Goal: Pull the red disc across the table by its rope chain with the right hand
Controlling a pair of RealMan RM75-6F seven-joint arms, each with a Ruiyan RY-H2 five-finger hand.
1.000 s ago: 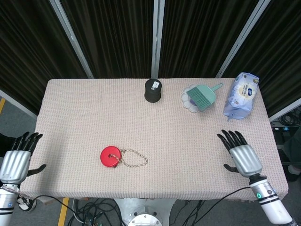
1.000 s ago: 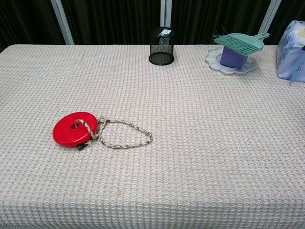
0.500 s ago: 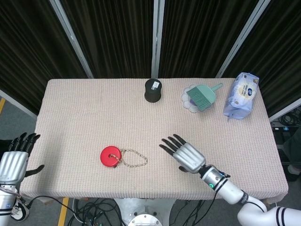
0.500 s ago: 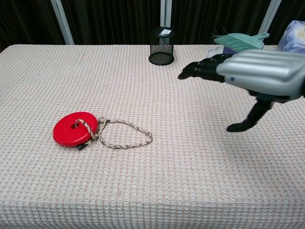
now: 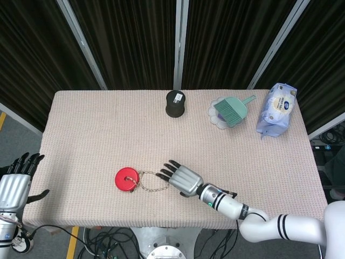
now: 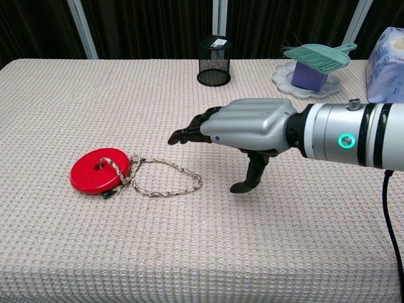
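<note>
Right hand (image 6: 247,130) closing in on the rope chain (image 6: 165,177), fingers spread wide, nothing held yet

Hovering low at frame centre, palm down, thumb hanging toward the tabletop (image 6: 303,233); red disc (image 6: 99,170) lying flat at lower left of the frame, chain looped out from it to the right, long axis running left-right toward the hand; loop's near end just below the fingertips (image 5: 164,170), not touching; left hand (image 5: 15,186) open, parked off the tabletop's lower-left edge, well apart; right clearly nearer.
</note>
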